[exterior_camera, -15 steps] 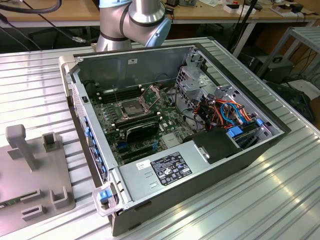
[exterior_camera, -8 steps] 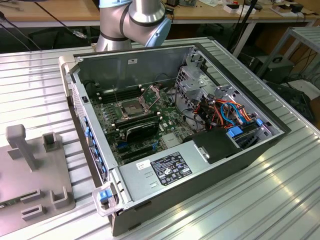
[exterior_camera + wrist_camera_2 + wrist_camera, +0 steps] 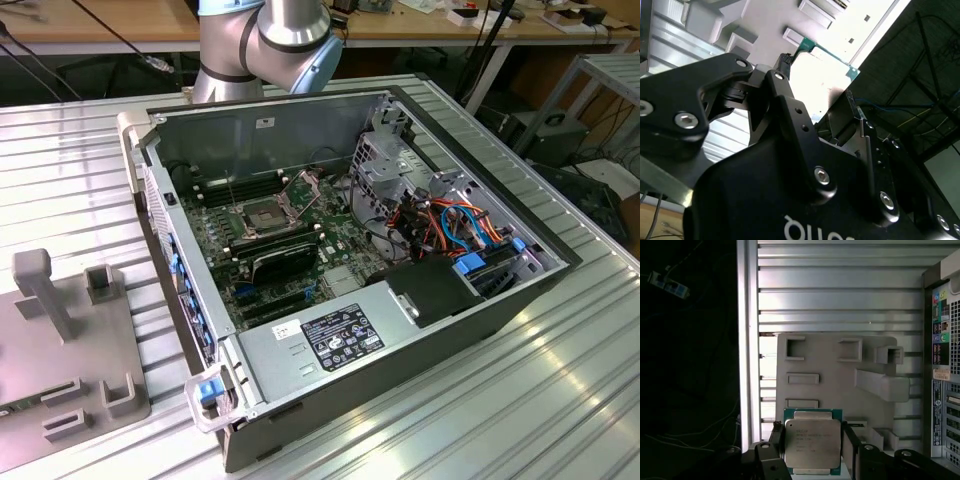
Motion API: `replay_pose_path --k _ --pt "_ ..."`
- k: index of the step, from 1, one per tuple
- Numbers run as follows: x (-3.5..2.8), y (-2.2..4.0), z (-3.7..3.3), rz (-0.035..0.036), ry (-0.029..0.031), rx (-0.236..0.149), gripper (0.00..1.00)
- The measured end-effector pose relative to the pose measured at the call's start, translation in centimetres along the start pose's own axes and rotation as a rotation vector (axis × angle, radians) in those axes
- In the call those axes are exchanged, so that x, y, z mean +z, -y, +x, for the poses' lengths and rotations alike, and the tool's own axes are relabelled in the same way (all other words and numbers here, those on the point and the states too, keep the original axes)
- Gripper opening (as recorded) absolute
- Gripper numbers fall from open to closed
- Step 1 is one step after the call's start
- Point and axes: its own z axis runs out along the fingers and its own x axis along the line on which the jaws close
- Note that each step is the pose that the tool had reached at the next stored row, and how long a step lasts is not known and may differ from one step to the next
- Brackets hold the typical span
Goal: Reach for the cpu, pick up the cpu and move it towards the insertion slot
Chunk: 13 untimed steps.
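In the first wrist view, the cpu [image 3: 812, 445], a pale silver square on a green edge, sits between the two black fingers of my gripper [image 3: 812, 432], which is shut on its sides. It hangs above a grey fixture plate [image 3: 830, 365]. In the second wrist view, the cpu [image 3: 826, 75] looks bright with a green rim, clamped by the gripper [image 3: 819, 78]. In the exterior view, the insertion slot [image 3: 266, 214], a silver-framed socket with a dark centre, lies on the green board inside the open computer case, with its metal flap [image 3: 305, 186] raised.
The open computer case [image 3: 330, 110] stands on a ribbed metal table [image 3: 560, 380]. A grey power supply box [image 3: 320, 345] sits at its near end, and drive cages with coloured cables to the exterior view's right. The grey fixture plate [image 3: 60, 350] with upright blocks lies to the exterior view's left.
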Motion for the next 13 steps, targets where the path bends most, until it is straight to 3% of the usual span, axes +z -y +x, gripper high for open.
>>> replay_pose_path --k 4,13 --pt "0.02 -0.01 -0.73 -0.0001 0.0001 0.000 0.55" --pt "0.04 -0.03 -1.57 0.0000 0.0001 0.000 0.55"
